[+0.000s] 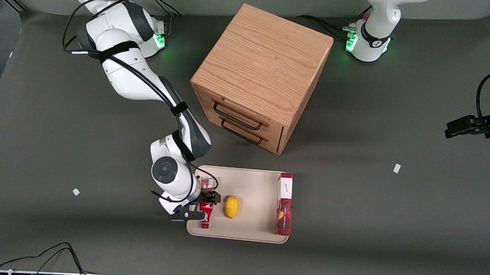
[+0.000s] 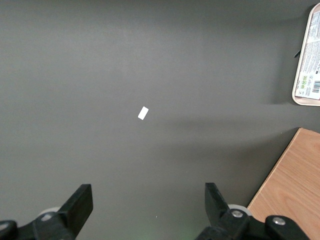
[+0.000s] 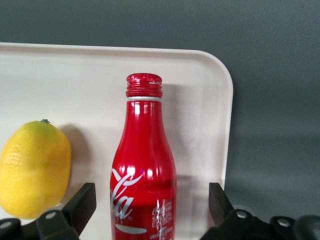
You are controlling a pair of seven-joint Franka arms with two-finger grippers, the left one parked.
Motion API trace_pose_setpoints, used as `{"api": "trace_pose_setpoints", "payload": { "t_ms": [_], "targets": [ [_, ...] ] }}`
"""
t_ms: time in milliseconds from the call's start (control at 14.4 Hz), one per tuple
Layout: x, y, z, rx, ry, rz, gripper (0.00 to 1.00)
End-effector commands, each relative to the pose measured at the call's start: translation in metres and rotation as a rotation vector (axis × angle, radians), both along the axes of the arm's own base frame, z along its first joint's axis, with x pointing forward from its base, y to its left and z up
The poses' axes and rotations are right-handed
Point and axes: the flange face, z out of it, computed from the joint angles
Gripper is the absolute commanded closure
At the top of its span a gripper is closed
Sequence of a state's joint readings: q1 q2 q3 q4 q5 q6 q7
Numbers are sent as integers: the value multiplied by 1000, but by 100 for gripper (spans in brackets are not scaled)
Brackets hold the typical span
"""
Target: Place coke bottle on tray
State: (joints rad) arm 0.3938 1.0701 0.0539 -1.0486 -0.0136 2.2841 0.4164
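Gripper [image 1: 204, 204] low over tray [image 1: 255, 183], at its working-arm end. Bottle [image 1: 205, 212] lies on tray between spread fingers; gaps show either side, so released. Lemon [image 1: 231, 206] just beside. Box [image 1: 284, 204] at parked-arm edge. Best: lift straight up, avoid nudging bottle.

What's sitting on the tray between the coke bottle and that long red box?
A lemon lies between the coke bottle and the red box on the tray, in the front view. The gripper is over the bottle.
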Motion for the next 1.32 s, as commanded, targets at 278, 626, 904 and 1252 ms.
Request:
{"api": "trace_pose_setpoints", "payload": {
  "t_ms": [278,626,904,1252],
  "targets": [
    [4,-16,59,-6,-40,-17,0],
    [-23,-89,169,-78,37,-85,0],
    [-58,-132,258,-158,188,-100,0],
    [-97,-240,307,-189,271,2,0]
  ]
}}
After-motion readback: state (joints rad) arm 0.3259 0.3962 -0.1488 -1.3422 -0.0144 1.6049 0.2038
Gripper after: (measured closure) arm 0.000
